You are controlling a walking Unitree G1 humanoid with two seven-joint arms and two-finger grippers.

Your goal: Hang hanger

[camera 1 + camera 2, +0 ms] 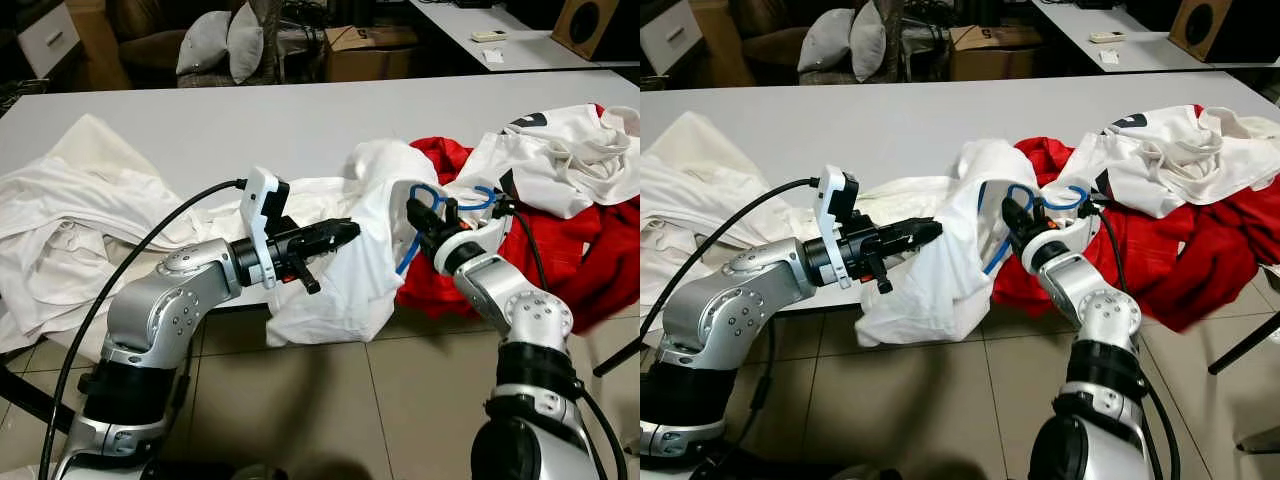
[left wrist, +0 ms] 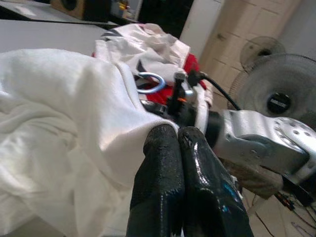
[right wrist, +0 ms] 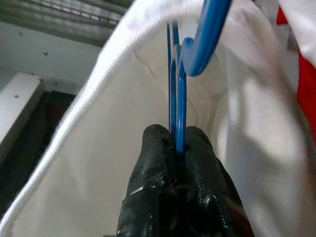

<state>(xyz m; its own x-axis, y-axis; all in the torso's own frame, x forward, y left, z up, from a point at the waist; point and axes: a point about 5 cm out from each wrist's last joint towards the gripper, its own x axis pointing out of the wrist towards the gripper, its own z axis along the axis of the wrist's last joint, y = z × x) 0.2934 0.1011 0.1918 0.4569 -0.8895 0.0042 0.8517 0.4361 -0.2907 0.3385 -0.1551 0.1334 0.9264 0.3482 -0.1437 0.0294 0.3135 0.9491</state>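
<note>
- The right gripper [image 3: 177, 148] is closed on the thin blue wire of the hanger [image 3: 183, 54], and the hanger sits inside the white shirt [image 1: 370, 250]; I judge this grip is for keeping the hanger steady while the cloth goes over it
- The left gripper [image 1: 340, 233] has its two fingers pressed together on a fold of the same white shirt, just beside the right one; it seems to pull the cloth sideways so that the opening stays stretched around the hanger
- The blue hook of the hanger comes out at the top of the shirt, near the red garment [image 1: 560, 250], so the hanger is at the front edge of the table [image 1: 300, 120], not yet on any rail
- The shirt hangs partly over the table edge toward the tiled floor [image 1: 400, 400]
- The table is wide and grey, with more white clothes [image 1: 90, 200] heaped at the robot's left and a white printed garment [image 1: 570, 150] over the red one at its right
- Behind the table stand a chair with grey cushions [image 1: 225, 40], a cardboard box [image 1: 370, 50] and another desk
</note>
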